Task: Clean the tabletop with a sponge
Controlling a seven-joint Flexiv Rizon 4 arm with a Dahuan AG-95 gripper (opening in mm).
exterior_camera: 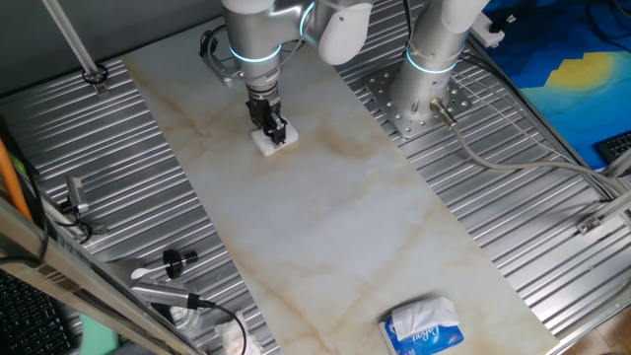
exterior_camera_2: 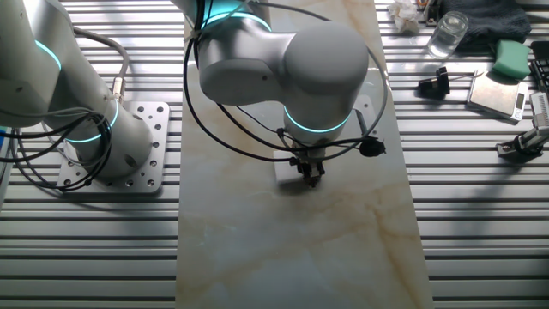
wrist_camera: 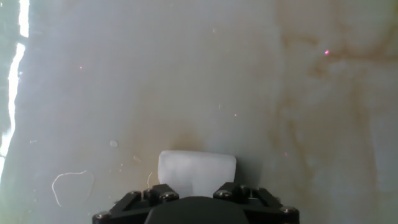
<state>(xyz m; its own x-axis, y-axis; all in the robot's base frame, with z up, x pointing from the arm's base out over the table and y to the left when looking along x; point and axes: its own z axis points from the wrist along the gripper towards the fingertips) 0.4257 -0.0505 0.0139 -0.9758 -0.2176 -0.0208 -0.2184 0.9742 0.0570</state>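
My gripper [exterior_camera: 275, 129] clamps the sponge [exterior_camera: 272, 141] onto the tabletop [exterior_camera: 325, 217]; uneven pressure could twist it loose, leaving the tan smudge [wrist_camera: 298, 118] at 2 o'clock.

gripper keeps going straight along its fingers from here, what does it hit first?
The gripper points down, shut on the sponge, which looks already pressed onto the tabletop. Pushing on just squashes the sponge into the slab; nothing else lies between.

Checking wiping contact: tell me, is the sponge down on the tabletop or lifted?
Down: the sponge, in the gripper, rests on the tabletop.
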